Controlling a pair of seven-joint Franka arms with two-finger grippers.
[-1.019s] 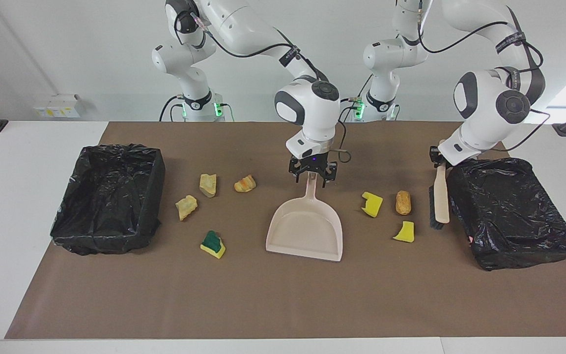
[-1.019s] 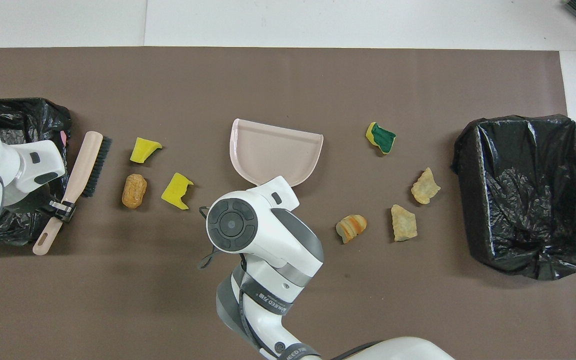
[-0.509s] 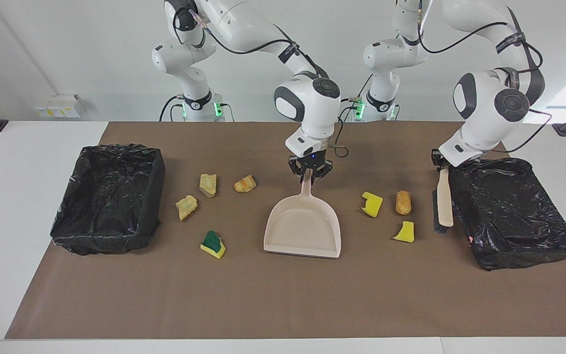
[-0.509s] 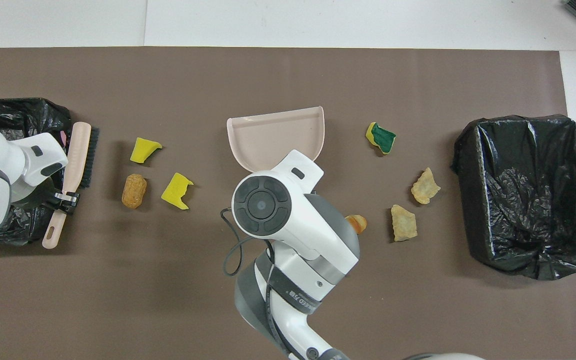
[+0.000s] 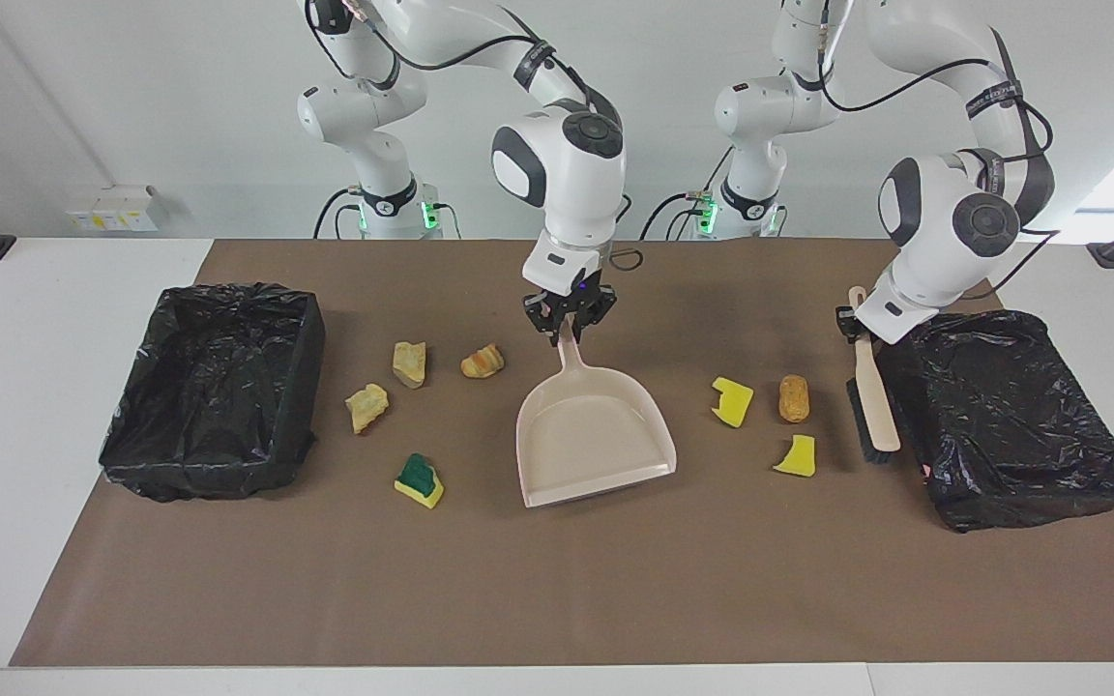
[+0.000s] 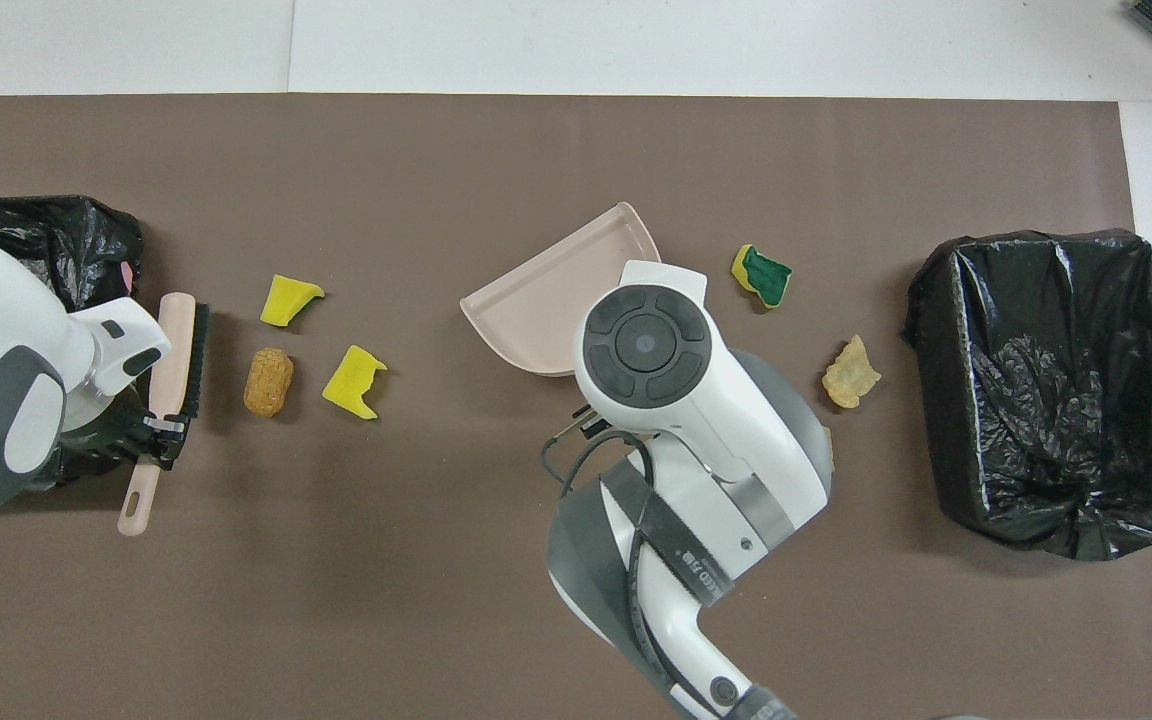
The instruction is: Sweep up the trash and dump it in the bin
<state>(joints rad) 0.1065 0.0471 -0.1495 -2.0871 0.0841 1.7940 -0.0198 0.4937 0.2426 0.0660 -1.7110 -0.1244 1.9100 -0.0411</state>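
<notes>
Right gripper (image 5: 569, 327) clamped on dustpan (image 5: 594, 437) handle end, fingers closed around it. Dustpan at mid-mat, long axis skewed: handle toward robots, mouth away from them and swung toward left arm's end.

Left gripper (image 5: 852, 324) shut on brush (image 5: 876, 394) handle; brush long axis runs away from robots, bristles toward trash.

Trash relative to dustpan: four scraps (image 5: 419, 480) toward right arm's end, three (image 5: 732, 401) toward left arm's end between dustpan and brush. No scrap touching fingers.
</notes>
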